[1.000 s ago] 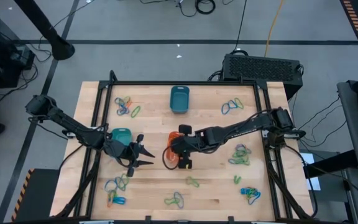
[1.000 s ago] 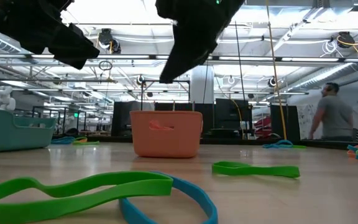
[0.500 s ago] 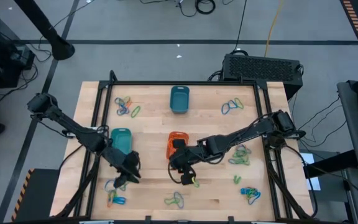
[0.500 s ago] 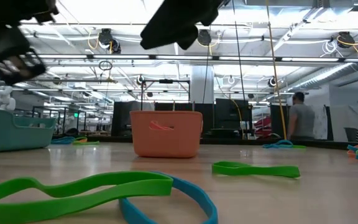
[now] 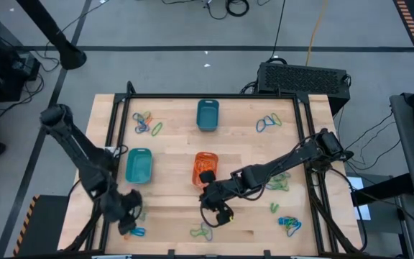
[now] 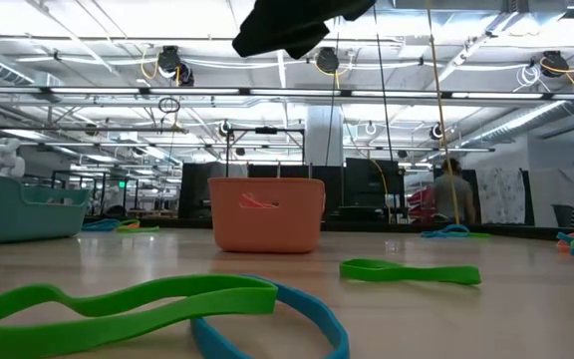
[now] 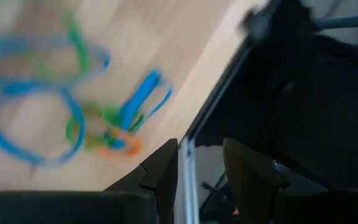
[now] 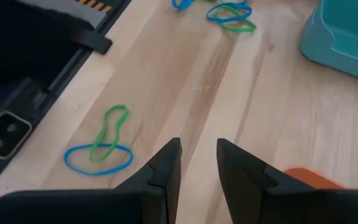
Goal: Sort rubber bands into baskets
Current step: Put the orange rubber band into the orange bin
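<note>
Rubber bands [image 6: 167,304], thin glossy loops of green and blue, lie nearest; more clusters ring the wooden table [image 5: 171,180], so most sorting remains. Left gripper [image 5: 124,218] hovers over the near-left cluster [image 5: 133,230], right gripper [image 5: 221,214] near the table's front; both part-open, empty. Beyond stand smooth round-cornered baskets: orange [image 5: 205,167], holding a few bands, turquoise [image 5: 139,165], teal [image 5: 207,114].
</note>
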